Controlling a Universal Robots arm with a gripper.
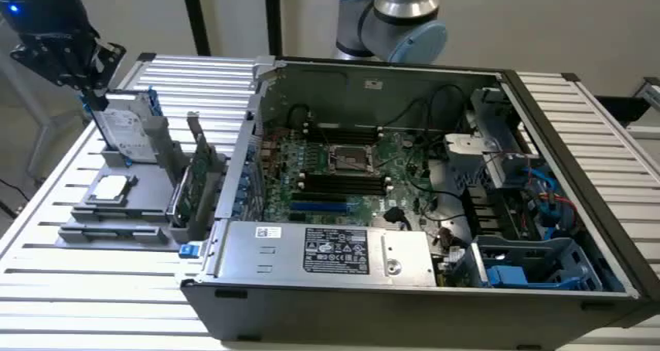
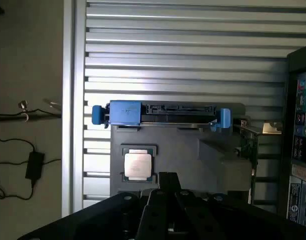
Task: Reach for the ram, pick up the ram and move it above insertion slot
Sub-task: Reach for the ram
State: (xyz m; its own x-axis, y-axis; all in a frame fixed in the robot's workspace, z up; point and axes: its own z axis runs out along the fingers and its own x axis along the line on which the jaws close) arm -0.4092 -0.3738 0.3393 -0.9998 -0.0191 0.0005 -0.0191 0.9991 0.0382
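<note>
My black gripper (image 1: pixel 95 96) hangs shut above the far end of a grey parts holder (image 1: pixel 144 204) at the exterior view's left, over the upright silver hard drive (image 1: pixel 124 131). In the wrist view the gripper (image 2: pixel 168 184) looks down onto that holder (image 2: pixel 212 160). The ram is hidden; I cannot make out a green stick in the holder or in the gripper. The insertion slot (image 1: pixel 341 182) is one of several parallel black strips on the motherboard inside the open computer case (image 1: pixel 577 212), well to the exterior view's right of the gripper.
A processor chip (image 1: pixel 111 189) (image 2: pixel 138 164) lies in the holder, and a green expansion card (image 1: pixel 196 173) stands at its edge. The drive's blue-ended carrier (image 2: pixel 162 112) lies across it. The case holds a square processor socket (image 1: pixel 351 156), a blue slot (image 1: pixel 320 208), cables and a power supply (image 1: pixel 330 250).
</note>
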